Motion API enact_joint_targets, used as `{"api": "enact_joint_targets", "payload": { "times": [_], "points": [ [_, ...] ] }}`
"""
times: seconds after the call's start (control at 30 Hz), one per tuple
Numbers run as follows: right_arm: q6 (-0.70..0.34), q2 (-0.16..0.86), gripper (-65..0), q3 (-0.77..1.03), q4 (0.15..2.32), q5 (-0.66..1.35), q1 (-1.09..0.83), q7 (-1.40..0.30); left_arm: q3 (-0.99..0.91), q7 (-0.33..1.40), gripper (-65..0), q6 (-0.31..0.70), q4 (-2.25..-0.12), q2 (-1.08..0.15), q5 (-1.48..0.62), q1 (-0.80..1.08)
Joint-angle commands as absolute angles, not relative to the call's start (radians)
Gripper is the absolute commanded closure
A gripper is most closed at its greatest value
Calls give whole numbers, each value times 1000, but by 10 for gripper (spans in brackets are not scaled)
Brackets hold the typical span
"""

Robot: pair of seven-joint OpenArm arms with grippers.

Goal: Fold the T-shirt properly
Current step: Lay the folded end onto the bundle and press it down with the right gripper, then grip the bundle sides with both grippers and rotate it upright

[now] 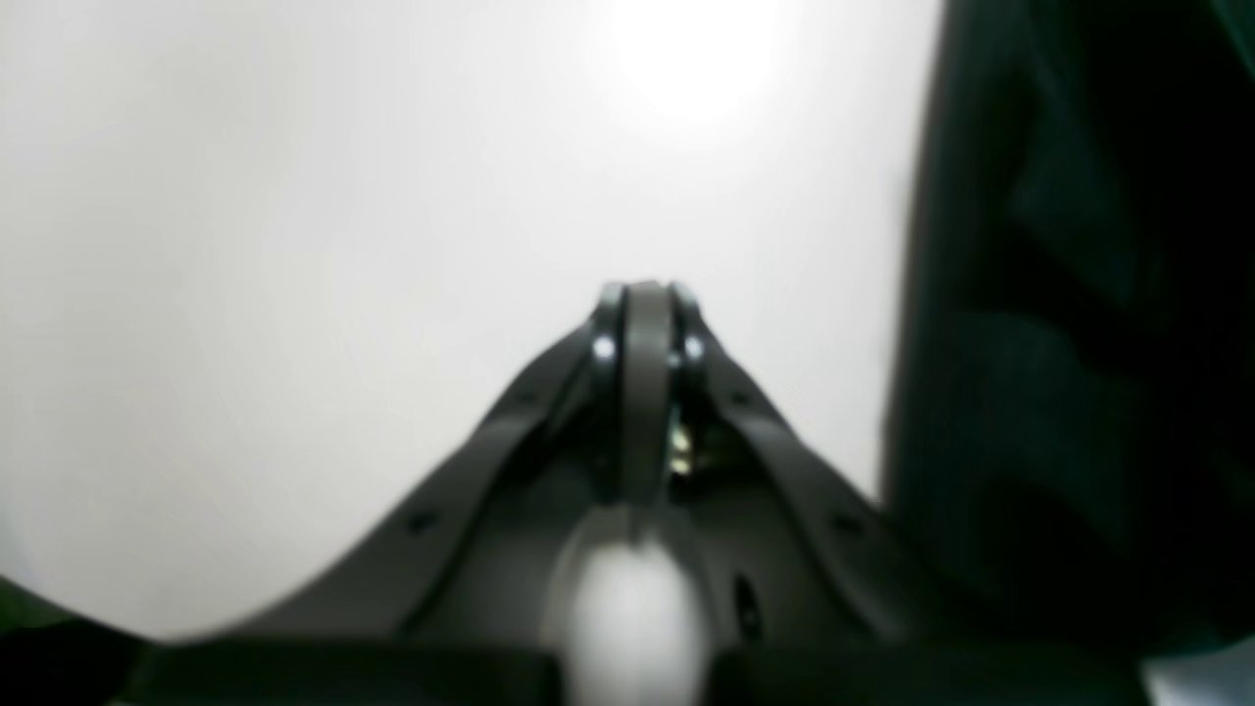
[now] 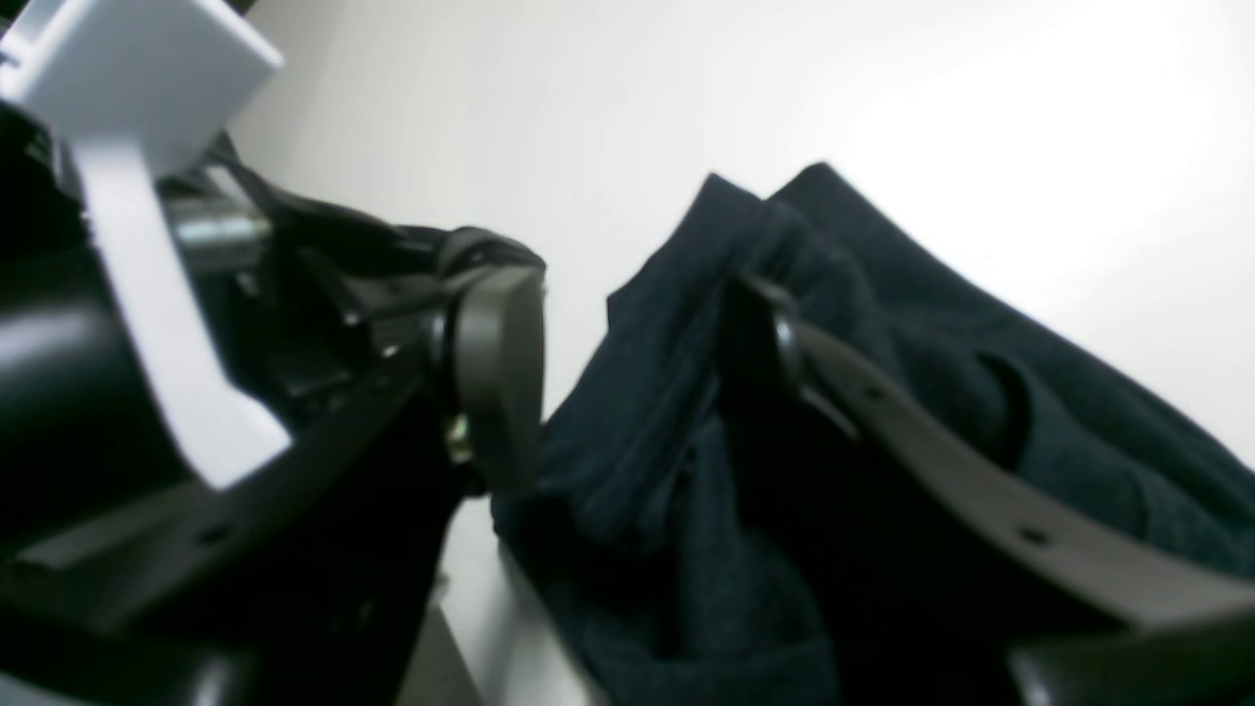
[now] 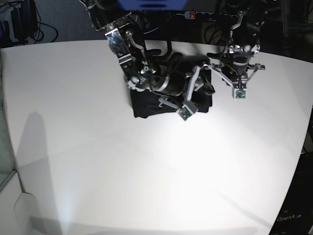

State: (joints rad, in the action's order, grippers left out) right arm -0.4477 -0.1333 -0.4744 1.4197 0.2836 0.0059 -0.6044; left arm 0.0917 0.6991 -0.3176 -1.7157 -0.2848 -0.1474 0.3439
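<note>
The T-shirt (image 3: 146, 106) lies as a compact black bundle on the white table (image 3: 98, 161), toward the back centre. In the right wrist view its dark fabric (image 2: 647, 412) is bunched between and around my right gripper (image 2: 637, 363), which is open. One of the fingers (image 2: 500, 373) stands clear of the cloth and the other is pressed against a fold. My left gripper (image 1: 645, 294) is shut with nothing in it, well above bare table. The shirt's edge (image 1: 1079, 343) is close on its right side.
Both arms hang over the back of the table, the right one (image 3: 166, 83) across the shirt and the left one (image 3: 237, 58) just beside it. Dark equipment and cables (image 3: 205, 14) run along the far edge. White tabletop stretches forward from the shirt.
</note>
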Motion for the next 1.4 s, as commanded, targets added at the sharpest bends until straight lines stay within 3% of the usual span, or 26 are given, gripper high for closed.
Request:
{"api": "enact_joint_targets", "payload": {
  "times": [0.0,0.2,0.43,0.53,0.67,0.83,1.2,1.37],
  "points": [
    [-446,-148,-301,-476,1442,300,24,-578,76,696,0,-320,-1732,-294,-145,346],
    [-446,-117,-301,-479,1541,298,25,-585,21,693,0,-312,-1732,-294,-145,381],
    [-446,-61,-299,-472,1630,298,27,-575,-113,700,0,-73,-1733,-265,-139,418],
    [-446,-15,-256,-470,1644,298,39,-575,-139,702,0,-31,-1733,-259,-136,421],
    [-446,61,-153,-466,1650,298,39,-575,-136,702,0,8,-1735,-263,-136,435],
    [-446,93,-60,-369,1650,298,15,-582,-134,702,0,42,-1788,-263,-134,446],
    [-446,206,-48,-283,1672,298,-18,-575,-96,704,0,120,-1830,-265,-125,463],
    [-446,248,-48,-283,1672,298,12,-575,-8,704,0,124,-1827,-257,4,461]
  ]
}}
